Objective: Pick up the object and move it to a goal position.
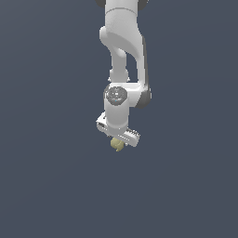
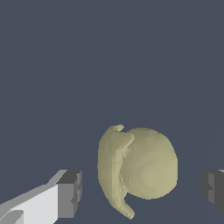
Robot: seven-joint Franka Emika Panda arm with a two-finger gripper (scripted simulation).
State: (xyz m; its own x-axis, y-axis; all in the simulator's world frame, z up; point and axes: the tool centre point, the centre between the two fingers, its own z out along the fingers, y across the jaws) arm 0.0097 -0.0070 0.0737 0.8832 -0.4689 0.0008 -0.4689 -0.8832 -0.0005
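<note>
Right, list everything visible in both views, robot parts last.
object: one, pale yellow-olive, roundish with a notched edge; in the wrist view it sits in the gap between the two fingertips, with space on each side; in the exterior view it shows just below the hand.
ground: one flat dark blue-grey surface, filling the background of both views.
arm: one, white with dark joints, coming down from the top of the exterior view.
hand: one, white, open, with grey fingertips on either side of the object, neither touching it.
</note>
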